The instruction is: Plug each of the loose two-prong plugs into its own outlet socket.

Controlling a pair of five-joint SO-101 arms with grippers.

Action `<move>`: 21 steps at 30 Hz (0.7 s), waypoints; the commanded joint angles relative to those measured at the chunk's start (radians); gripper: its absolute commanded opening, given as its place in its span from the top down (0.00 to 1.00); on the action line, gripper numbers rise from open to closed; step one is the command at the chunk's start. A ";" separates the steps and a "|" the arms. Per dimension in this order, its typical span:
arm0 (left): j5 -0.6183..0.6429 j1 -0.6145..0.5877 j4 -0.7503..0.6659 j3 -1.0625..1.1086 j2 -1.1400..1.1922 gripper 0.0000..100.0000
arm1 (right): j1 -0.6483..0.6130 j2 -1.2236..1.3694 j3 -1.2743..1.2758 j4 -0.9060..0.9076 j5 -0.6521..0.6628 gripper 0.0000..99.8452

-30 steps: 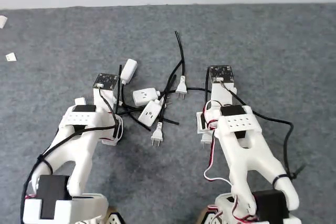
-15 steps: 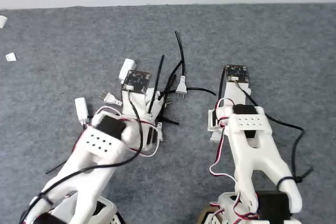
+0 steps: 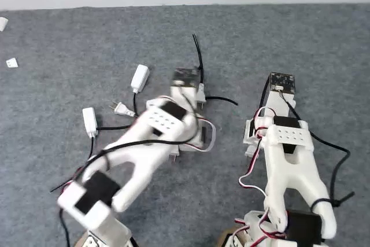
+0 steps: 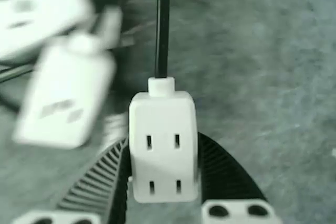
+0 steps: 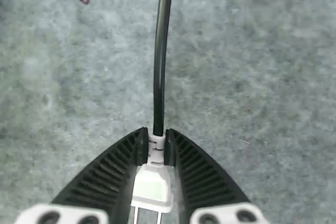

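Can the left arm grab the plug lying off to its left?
Probably not right now: the left gripper is shut on a socket, so there's no room. The plug itself lies in the open, nothing covering it.

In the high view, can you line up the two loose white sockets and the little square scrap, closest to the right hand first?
1. Upper socket, left of the middle, nearest the right hand.
2. Lower socket, farther left.
3. Square scrap, by the far left edge, farthest.
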 commanded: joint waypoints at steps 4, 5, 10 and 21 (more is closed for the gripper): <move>0.051 0.100 -0.138 -0.170 0.170 0.98 | 0.038 -0.008 -0.031 -0.005 0.012 0.99; 0.052 0.100 -0.138 -0.191 0.196 0.98 | 0.038 -0.008 -0.032 -0.005 0.012 0.99; 0.046 0.103 -0.123 -0.274 0.275 0.92 | 0.031 -0.008 -0.032 -0.007 0.012 0.99; 0.037 0.100 -0.011 -0.260 0.189 0.71 | 0.004 -0.007 -0.032 -0.010 0.012 0.99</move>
